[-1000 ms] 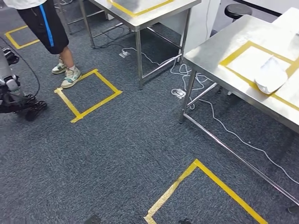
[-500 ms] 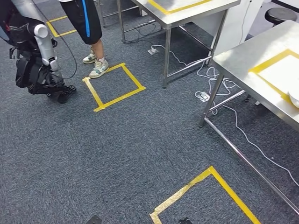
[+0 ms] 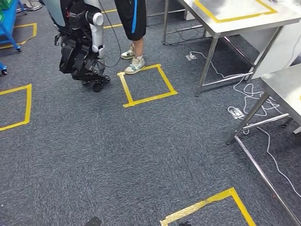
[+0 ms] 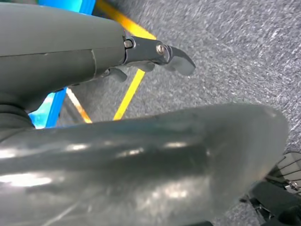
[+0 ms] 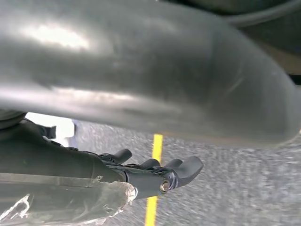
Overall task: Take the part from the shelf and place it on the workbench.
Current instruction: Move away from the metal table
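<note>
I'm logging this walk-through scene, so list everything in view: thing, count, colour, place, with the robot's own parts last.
Tape squares: four, yellow, on the carpet.
Carpet: one, dark grey, underfoot.
Steel tables: two, silver, far right; the far one bears yellow tape.
Cables: several, white, on the floor under the tables.
Second robot: one, black and silver, far left.
Person: one, black shorts with a blue stripe, beside the second robot.
Blue rack: one, far left corner.
Left hand: grey, empty, over the carpet.
Right hand: grey, empty, over the carpet.

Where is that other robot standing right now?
In the head view, the other robot stands upper left on the carpet, beside a person's legs and a yellow tape square.
</note>
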Tool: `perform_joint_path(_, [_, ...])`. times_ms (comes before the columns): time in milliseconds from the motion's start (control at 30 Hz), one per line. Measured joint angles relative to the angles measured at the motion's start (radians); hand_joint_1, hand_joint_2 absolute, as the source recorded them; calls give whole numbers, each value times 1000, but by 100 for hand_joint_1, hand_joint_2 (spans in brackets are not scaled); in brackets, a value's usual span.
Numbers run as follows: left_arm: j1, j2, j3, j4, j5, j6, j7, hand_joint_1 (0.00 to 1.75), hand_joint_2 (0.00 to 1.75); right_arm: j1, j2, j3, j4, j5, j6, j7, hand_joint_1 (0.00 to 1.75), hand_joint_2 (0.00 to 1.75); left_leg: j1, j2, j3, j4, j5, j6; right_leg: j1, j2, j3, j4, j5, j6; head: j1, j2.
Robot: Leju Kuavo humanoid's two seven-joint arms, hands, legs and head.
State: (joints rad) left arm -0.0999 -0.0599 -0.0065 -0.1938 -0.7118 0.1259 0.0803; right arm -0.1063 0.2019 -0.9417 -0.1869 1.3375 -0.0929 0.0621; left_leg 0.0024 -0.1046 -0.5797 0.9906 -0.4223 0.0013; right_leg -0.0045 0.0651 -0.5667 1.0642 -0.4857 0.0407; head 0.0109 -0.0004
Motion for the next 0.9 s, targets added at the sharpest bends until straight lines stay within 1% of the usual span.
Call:
perform_joint_path(33, [0,0,0,0,0,0,0,0,0,0,0,0,0,0,0,0,0,0,1,-11,-3,0,2,-5,-1,18,17,-36,9,-2,0,0])
perform_joint_path(67, [0,0,0,0,0,0,0,0,0,-1,0,0,0,0,0,0,0,0,2,-22,-6,-1,5,-12,0,24,23,-49,9,-4,0,0])
perform_joint_path(100, [2,0,0,0,0,0,0,0,0,-1,0,0,0,0,0,0,0,0,5,-32,-10,-3,8,-19,2,14,24,-52,11,-8,-1,0])
perform_joint_path(133, [4,0,0,0,0,0,0,0,0,-2,0,0,0,0,0,1,0,0,7,-30,-13,-3,10,-25,2,2,26,-55,15,-15,0,0])
perform_joint_path(167, [6,1,0,0,0,0,0,0,0,-2,0,0,0,0,0,1,0,0,6,-11,-19,5,3,-29,2,-10,28,-60,20,-22,-2,0])
perform_joint_path(200, [7,1,1,0,0,0,0,0,0,-2,0,0,0,0,0,1,0,0,4,16,-33,29,-16,-32,2,-23,28,-65,24,-29,-5,0])
perform_joint_path(233, [5,1,1,0,0,0,0,0,0,-2,0,0,0,0,0,1,0,0,3,48,-54,73,-45,-35,1,-38,29,-69,27,-33,-7,0])
perform_joint_path(267, [2,1,1,0,0,0,0,0,0,0,0,0,0,0,0,1,0,0,2,72,-83,132,-79,-38,3,-53,28,-70,27,-36,-10,0])
perform_joint_path(300, [0,0,1,0,0,0,0,0,0,2,0,0,0,0,0,1,0,0,3,81,-111,192,-107,-41,3,-69,27,-70,27,-37,-11,0])
perform_joint_path(333, [0,-1,1,0,0,0,0,0,0,3,0,0,0,0,0,1,0,0,4,86,-131,236,-122,-44,4,-85,26,-70,26,-38,-10,0])
perform_joint_path(367, [1,-1,2,0,0,0,0,0,0,3,0,0,0,0,0,1,0,0,5,88,-137,254,-121,-47,4,-100,25,-70,25,-38,-11,0])
perform_joint_path(400, [2,0,3,0,0,0,0,0,0,2,0,0,0,0,0,1,0,0,7,92,-125,236,-102,-49,4,-114,25,-70,24,-37,-11,0])
perform_joint_path(433, [3,0,5,0,0,0,0,0,0,2,0,0,0,0,0,1,0,0,8,103,-96,189,-72,-50,4,-127,26,-69,23,-35,-11,0])
perform_joint_path(467, [3,0,7,0,0,0,0,0,0,1,0,0,0,0,0,1,0,0,8,131,-58,127,-44,-52,5,-139,28,-69,21,-31,-11,0])
perform_joint_path(500, [1,-1,9,0,0,0,0,0,0,2,0,0,0,0,0,1,0,0,6,156,-24,66,-24,-50,9,-150,28,-65,17,-26,-13,0])
perform_joint_path(533, [-2,-2,10,0,0,0,0,0,0,2,0,0,0,0,0,1,0,0,5,175,-2,26,-15,-44,13,-161,28,-62,13,-21,-13,0])
perform_joint_path(567, [-4,-2,11,0,0,0,0,0,0,1,0,0,0,0,0,1,0,0,4,185,7,6,-16,-37,17,-172,29,-60,8,-16,-12,0])
perform_joint_path(600, [-4,-3,12,0,-1,-1,0,0,0,0,0,0,0,0,0,2,0,0,2,174,7,1,-19,-29,20,-184,31,-58,4,-12,-11,0])
perform_joint_path(633, [-2,-3,13,0,-1,-2,0,0,0,-1,0,0,0,0,0,2,0,0,2,161,6,2,-18,-21,18,-195,36,-60,2,-8,-10,0])
perform_joint_path(667, [1,-3,14,0,-1,-2,0,0,0,-3,0,0,0,0,-1,2,0,0,3,150,7,2,-18,-16,16,-188,38,-55,-5,-3,-8,0])
perform_joint_path(700, [3,-2,15,0,-2,-3,0,0,0,-4,0,0,0,0,-1,2,0,0,4,138,7,1,-17,-10,12,-168,33,-37,-20,2,-6,0])
perform_joint_path(733, [4,-2,16,0,-2,-3,0,0,0,-4,0,0,0,0,-1,2,0,0,5,126,7,0,-14,-4,9,-138,17,3,-44,7,-4,0])
perform_joint_path(767, [3,-3,16,0,-3,-3,0,0,0,-3,0,0,0,0,-1,2,0,0,6,114,6,0,-13,0,7,-105,-11,63,-75,11,-1,0])
perform_joint_path(800, [2,-4,16,0,-4,-3,0,0,0,0,0,0,0,0,-1,2,0,0,6,100,5,0,-12,3,6,-84,-46,135,-107,12,2,0])
perform_joint_path(833, [1,-4,16,0,-4,-3,0,0,0,2,0,0,0,1,-1,2,0,0,6,86,4,0,-12,4,6,-74,-79,199,-129,11,3,0])
perform_joint_path(867, [2,-5,17,0,-5,-3,0,0,0,4,0,0,0,1,-1,2,0,0,5,72,4,0,-12,5,6,-70,-100,233,-133,10,4,0])
perform_joint_path(900, [3,-5,17,0,-6,-3,0,0,0,5,0,0,0,1,-1,2,0,0,5,56,5,0,-11,5,5,-67,-104,229,-116,8,4,0])
